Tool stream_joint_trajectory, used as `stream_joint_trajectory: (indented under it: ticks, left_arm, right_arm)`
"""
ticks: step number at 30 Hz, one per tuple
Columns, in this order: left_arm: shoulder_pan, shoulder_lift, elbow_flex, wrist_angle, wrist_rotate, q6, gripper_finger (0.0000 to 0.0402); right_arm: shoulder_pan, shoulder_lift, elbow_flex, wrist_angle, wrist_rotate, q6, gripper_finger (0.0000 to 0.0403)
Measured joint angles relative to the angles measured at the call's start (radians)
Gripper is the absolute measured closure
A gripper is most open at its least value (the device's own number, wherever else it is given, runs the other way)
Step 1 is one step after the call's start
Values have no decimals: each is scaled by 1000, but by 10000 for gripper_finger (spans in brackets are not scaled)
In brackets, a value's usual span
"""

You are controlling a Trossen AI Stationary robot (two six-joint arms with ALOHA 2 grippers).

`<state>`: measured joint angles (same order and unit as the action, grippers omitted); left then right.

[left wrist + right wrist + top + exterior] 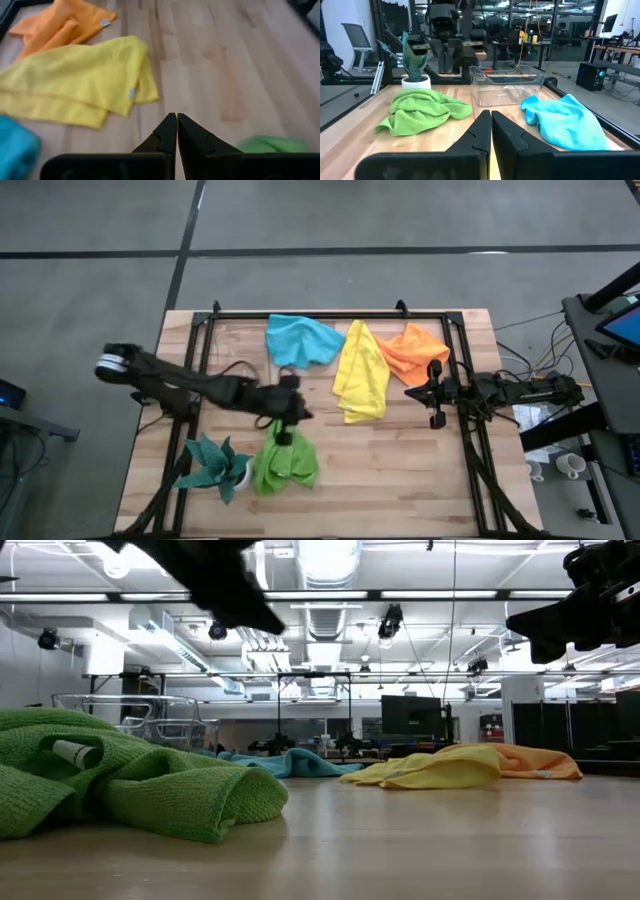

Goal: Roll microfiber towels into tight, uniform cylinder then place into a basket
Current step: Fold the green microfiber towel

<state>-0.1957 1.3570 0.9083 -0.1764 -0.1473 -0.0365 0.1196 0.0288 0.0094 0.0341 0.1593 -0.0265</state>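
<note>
Yellow towel (75, 82): small tag, txt unreadable.

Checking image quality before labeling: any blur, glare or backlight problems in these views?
Low view: bright ceiling lights leave both arms as dark silhouettes; the green towel up close looks soft. Left wrist view: soft overall, yellow towel included. Right wrist view: clear basket shows faint reflections. High view: evenly lit, no glare.

1. Wooden table (400, 470): carries all items.
2. Yellow towel (361, 372): mid-table landmark.
3. Blue towel (302, 340) and orange towel (414, 351) flank it.
4. Green towel (285, 464), potted plant (215, 465), clear basket (506, 86): well apart from it.
</note>
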Motion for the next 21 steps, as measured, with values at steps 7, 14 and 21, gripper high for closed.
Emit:
stream_joint_trajectory:
  ticks: [7, 14, 21]
  left_arm:
    - [-112, 19, 3, -112, -11, -70, 358]
    - [-213, 216, 201, -426, -11, -70, 256]
    - [-290, 401, 414, -634, -10, -63, 195]
  right_arm:
    - [0, 0, 0, 0, 0, 0, 394]
    - [0, -1, 0, 0, 0, 0, 394]
    - [0, 0, 0, 1, 0, 0, 394]
